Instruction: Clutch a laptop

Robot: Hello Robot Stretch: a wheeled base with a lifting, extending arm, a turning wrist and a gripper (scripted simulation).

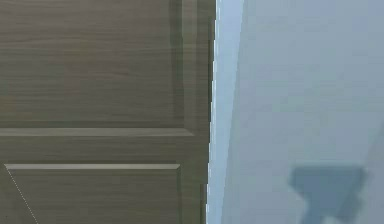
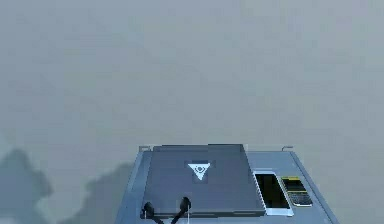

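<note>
Laptop (image 2: 200, 182), lid down and dark grey with a pale triangle mark on top, lay flat on a pale blue-grey table (image 2: 268, 160). The gripper (image 2: 167, 210) showed as two thin dark fingers (image 2: 183, 207) at the laptop's near edge. Whether those fingers had hold of anything, or how they stood, I could not tell. Just right of the laptop lay a white-edged phone (image 2: 270, 192) and a darker handset (image 2: 296, 190). Behind the table stood a bare grey wall (image 2: 190, 70). Ahead of the robot was a brown panelled door (image 1: 95, 90) beside a pale wall (image 1: 300, 80).
</note>
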